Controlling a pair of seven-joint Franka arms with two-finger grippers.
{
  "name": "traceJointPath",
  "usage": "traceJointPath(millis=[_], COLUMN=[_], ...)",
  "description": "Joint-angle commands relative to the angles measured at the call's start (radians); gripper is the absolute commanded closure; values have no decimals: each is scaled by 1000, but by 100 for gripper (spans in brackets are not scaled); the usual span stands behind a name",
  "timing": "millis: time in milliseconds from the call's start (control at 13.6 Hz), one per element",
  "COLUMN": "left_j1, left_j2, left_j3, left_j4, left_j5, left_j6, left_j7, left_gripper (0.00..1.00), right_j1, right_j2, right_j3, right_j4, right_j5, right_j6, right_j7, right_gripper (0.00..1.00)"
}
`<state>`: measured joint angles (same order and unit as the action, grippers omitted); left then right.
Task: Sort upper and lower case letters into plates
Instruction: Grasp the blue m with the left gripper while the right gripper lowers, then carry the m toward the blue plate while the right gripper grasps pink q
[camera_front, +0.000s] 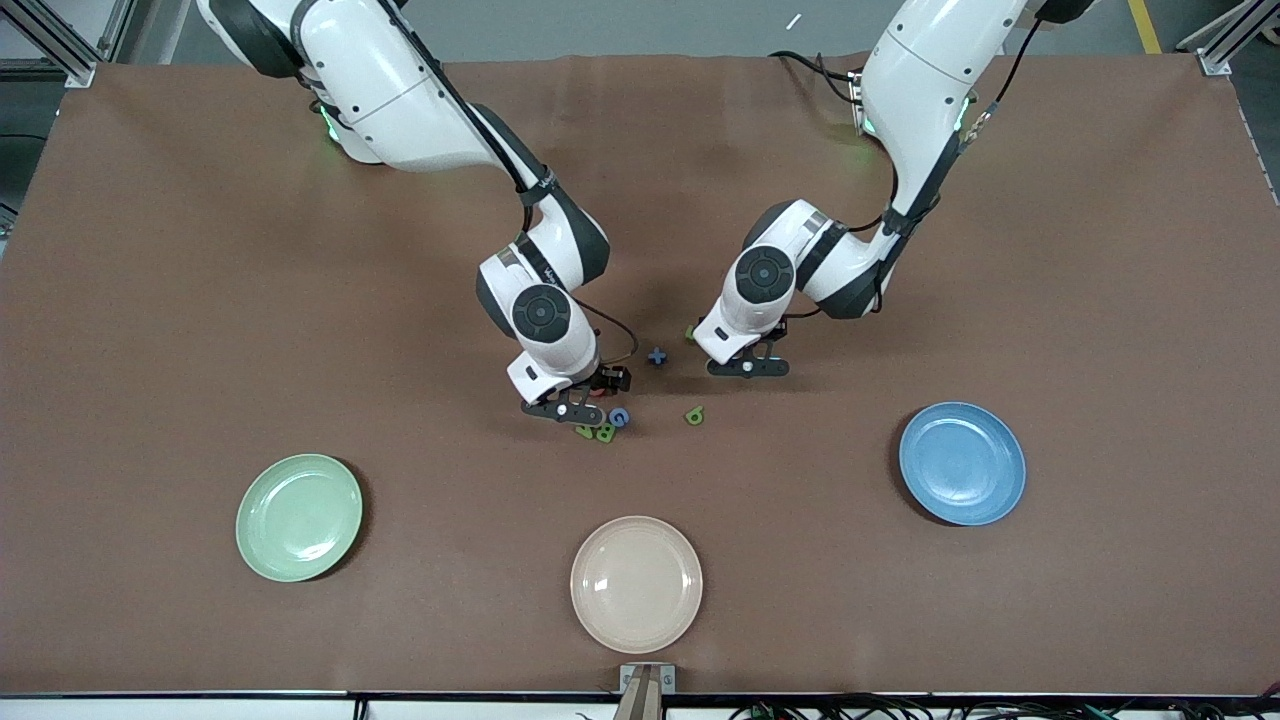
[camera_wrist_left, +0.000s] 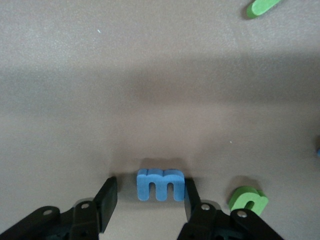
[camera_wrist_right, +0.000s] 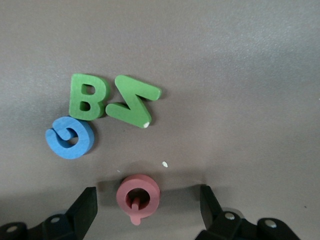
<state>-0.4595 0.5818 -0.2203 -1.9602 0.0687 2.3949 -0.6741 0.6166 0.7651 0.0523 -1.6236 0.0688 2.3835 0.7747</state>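
Letters (camera_wrist_left: 160, 184) (camera_wrist_right: 138, 195) between both grippers' fingers (camera_wrist_left: 106, 201) (camera_wrist_right: 84, 210)

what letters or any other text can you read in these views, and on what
"m": blue foam letter between the left gripper fingers.
"n": green foam letter beside it.
"Q": pink-red foam letter between the right gripper fingers.
"B": green foam letter.
"Z": green foam letter.
"G": blue foam letter.
Marking on the right arm's cable: too small.

Brown matte table (camera_front: 200, 300) under even light, grey floor (camera_front: 650, 25) past its edge — aluminium frame posts (camera_front: 60, 45) at corners
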Motion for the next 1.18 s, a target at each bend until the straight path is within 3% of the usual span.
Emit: traceJointPath(millis=[0, 221, 295, 516, 590, 664, 811, 959, 1106], left_j1=[2, 4, 4, 15, 36, 79, 155, 263, 385], left_j2=[18, 20, 18, 3, -19, -55, -117, -149, -148], left_j3=[-1, -1, -1, 1, 2, 1, 2, 2, 2], left_j4=[20, 20, 21, 21, 21, 20, 21, 17, 21], left_j5=[28, 29, 29, 31, 31, 31, 31, 34, 90], left_j6=[12, 12, 12, 6, -5, -37, -115, -118, -120], left_j7=[-24, -24, -24, -16, -18, -22, -22, -4, 34], left_gripper=[44, 53, 60, 93, 98, 99, 100, 100, 100], right_j1=[12, 12, 12, 12, 11, 8, -6, -58, -157], right_j2=[-3, 0, 0, -1, -1, -1, -13, -35, -35], right_j3=[-11, -11, -9, -9, -9, -9, -14, -29, -34], right_j4=[-13, -13, -13, -12, -12, -10, -4, 14, 103], right_j5=[-41, -43, -43, -43, -43, -43, -43, -47, -49], right_j6=[13, 11, 10, 5, 5, 2, -1, -29, -127], right_j7=[5, 3, 3, 5, 8, 9, -3, -35, -206], right_gripper=[21, 44, 51, 70, 76, 86, 96, 99, 99])
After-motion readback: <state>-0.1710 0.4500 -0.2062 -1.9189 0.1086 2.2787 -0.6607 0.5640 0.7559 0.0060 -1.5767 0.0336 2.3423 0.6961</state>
